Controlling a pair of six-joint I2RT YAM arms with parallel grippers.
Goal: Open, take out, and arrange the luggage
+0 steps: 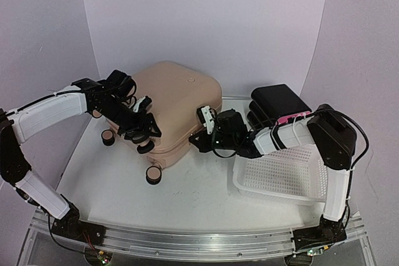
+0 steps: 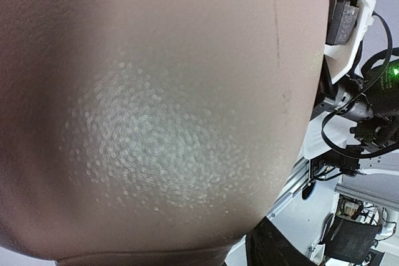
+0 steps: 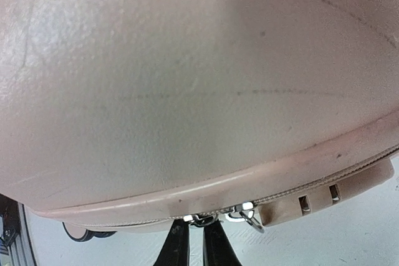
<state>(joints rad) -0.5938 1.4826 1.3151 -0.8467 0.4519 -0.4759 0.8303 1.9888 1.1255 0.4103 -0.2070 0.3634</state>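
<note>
**White table, pale walls: luggage unopened**

Your table (image 1: 187, 185) is white, backed by plain pale walls (image 1: 206, 17). The luggage (image 1: 177, 101) lies flat at mid-table, lid closed. Your right tool (image 3: 194, 241) is clenched at the zipper pulls (image 3: 240, 215) (whether one is pinched, I cannot tell). Your left tool (image 1: 142, 130) sits against the shell's wheel side; its jaws are a little over half open. Step in hand, in my judgement: opening. Next you need a confirmed pinch, then a steady draw along the seam.

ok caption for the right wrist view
right jaws, nearly shut, just below the twin zipper pulls on the pale pink luggage
</note>
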